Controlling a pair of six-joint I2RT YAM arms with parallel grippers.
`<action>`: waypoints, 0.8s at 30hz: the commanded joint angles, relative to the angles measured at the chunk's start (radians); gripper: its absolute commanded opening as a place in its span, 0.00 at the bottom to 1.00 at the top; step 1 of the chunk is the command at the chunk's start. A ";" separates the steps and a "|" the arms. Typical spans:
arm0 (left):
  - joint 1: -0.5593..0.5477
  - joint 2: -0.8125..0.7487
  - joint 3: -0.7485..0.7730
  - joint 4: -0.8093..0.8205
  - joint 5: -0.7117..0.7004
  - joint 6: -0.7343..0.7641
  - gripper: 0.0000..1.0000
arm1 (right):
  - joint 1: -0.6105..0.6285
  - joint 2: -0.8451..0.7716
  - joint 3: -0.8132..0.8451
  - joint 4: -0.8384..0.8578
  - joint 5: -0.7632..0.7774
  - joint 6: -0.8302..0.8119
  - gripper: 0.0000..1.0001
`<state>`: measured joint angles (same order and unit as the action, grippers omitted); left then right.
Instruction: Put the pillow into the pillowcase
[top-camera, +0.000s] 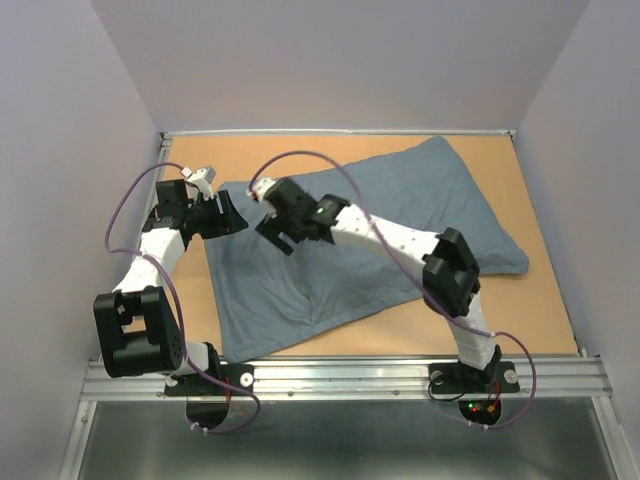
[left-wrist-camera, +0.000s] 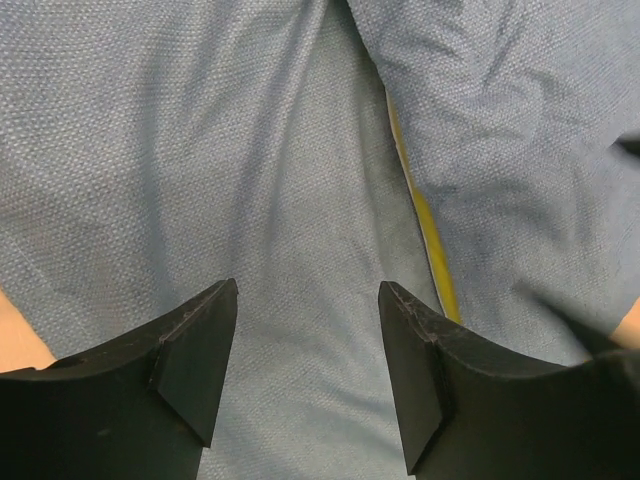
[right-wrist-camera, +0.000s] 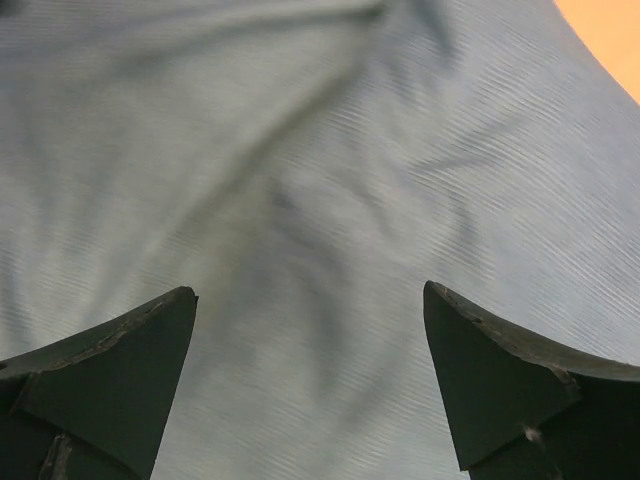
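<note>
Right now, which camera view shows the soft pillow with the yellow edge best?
The left wrist view: a thin yellow strip of the pillow shows between folds of the blue-grey cloth pillowcase. The top and right wrist views show only pillowcase cloth, no pillow.

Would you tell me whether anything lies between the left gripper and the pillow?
Only the pillowcase: its cloth covers the pillow except a thin yellow strip showing in a gap, beside the open left gripper.
</note>
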<state>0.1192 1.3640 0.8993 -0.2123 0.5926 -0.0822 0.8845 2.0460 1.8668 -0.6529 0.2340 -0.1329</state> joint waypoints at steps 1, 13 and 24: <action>-0.003 0.012 0.010 0.047 -0.001 -0.039 0.68 | 0.123 0.074 0.072 0.093 0.289 -0.063 1.00; -0.003 -0.011 -0.057 0.140 -0.020 -0.059 0.68 | 0.151 0.189 -0.015 0.245 0.510 -0.088 1.00; -0.003 0.030 -0.076 0.172 -0.062 -0.071 0.68 | 0.054 0.234 -0.077 0.098 0.314 0.027 0.72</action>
<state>0.1192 1.3922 0.8268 -0.0822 0.5545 -0.1497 0.9924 2.2780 1.8008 -0.4782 0.6472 -0.1711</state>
